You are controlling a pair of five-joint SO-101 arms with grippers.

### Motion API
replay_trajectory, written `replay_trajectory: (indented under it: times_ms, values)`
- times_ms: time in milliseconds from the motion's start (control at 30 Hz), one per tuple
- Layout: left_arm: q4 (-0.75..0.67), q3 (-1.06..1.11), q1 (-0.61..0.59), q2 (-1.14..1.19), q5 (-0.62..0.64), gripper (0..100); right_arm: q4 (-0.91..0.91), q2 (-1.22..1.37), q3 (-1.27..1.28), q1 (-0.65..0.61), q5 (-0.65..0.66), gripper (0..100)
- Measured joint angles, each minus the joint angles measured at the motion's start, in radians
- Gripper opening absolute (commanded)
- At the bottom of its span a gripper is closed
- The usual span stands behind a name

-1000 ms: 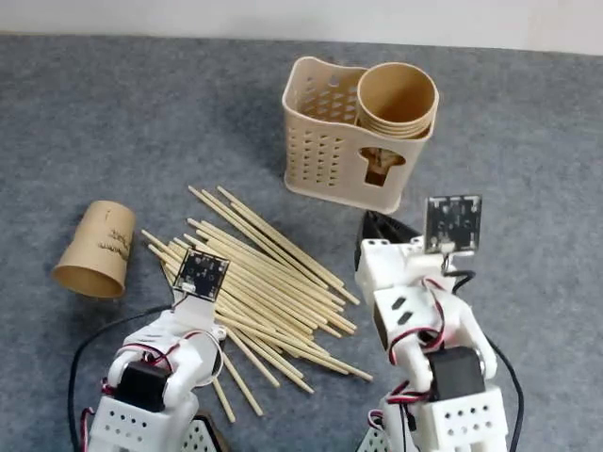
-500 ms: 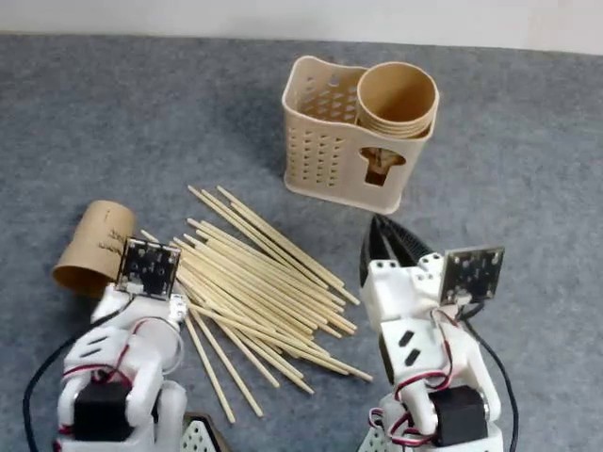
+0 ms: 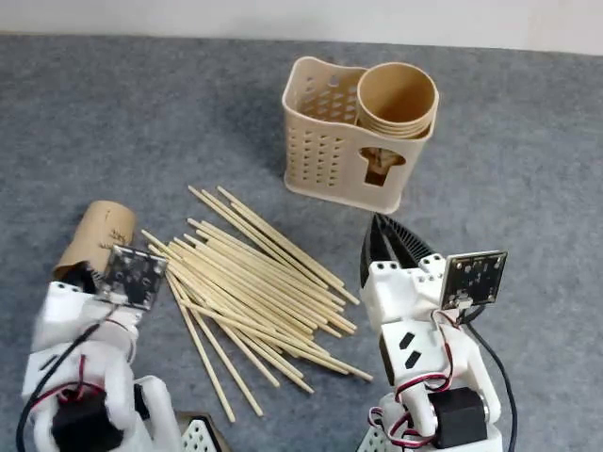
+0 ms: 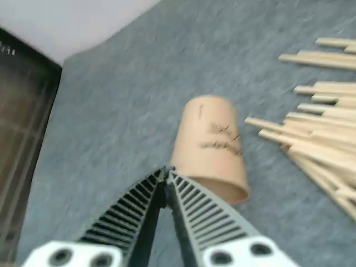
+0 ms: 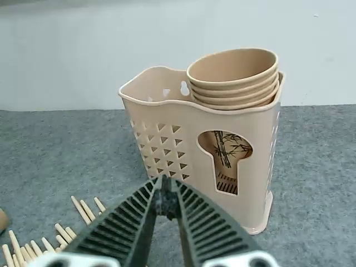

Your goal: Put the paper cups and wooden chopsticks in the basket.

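One paper cup (image 4: 214, 147) lies sideways, mouth facing the closed left end effector (image 4: 167, 173); right end effector (image 5: 165, 183) closed.

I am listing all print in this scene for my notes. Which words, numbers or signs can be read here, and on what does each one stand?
No text here can be read.
On the lying cup: dark marks on its side, too blurred to read.
On the stacked cups in the basket: a bamboo drawing shows through the opening in the wall, with no letters.
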Motion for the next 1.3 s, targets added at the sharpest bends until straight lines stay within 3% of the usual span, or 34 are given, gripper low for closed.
replay_trajectory:
  times_ms: [200, 367, 633, 1000, 1300]
  values:
    - [0.003, -0.181, -0.104, 0.261, -0.026, 16, 0.0, 0.0, 0.0, 0.0, 0.0, 0.6]
    - [0.015, -0.269, -0.141, 0.443, -0.157, 22, 0.0, 0.0, 0.0, 0.0, 0.0, 0.6]
    - [0.006, -0.273, -0.163, 0.624, -0.324, 23, 0.0, 0.0, 0.0, 0.0, 0.0, 0.6]
    - [-0.282, -0.275, -0.163, 0.996, -0.43, 23, -0.117, 0.002, 0.115, 0.0, 0.035, 0.6]
    - [-0.4, -0.272, -0.155, 1.066, -0.482, 23, -0.127, -0.008, 0.118, 0.0, 0.048, 0.6]
